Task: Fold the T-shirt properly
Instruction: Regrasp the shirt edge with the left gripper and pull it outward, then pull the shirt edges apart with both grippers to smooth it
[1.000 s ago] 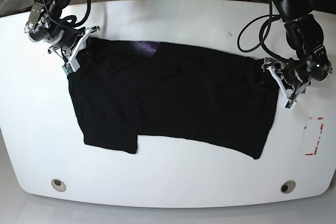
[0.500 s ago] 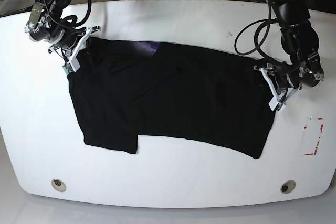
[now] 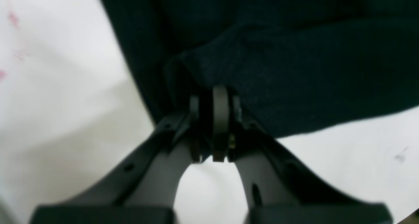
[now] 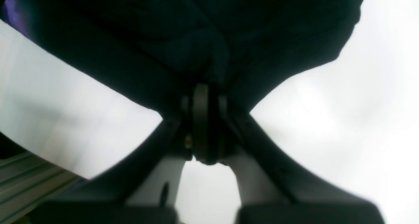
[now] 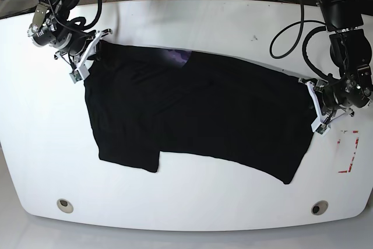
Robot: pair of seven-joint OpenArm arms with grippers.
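Here the black T-shirt (image 5: 198, 112) lies flat and spread out on the white table (image 5: 192, 202). The left gripper (image 5: 315, 112) pinches the shirt's edge at one end. The right gripper (image 5: 86, 55) pinches the other end.

Two black jointed arms (image 5: 341, 39), looping black cables (image 5: 291, 27), white-framed jaws, dark curved fingers (image 3: 221, 119) with small holes
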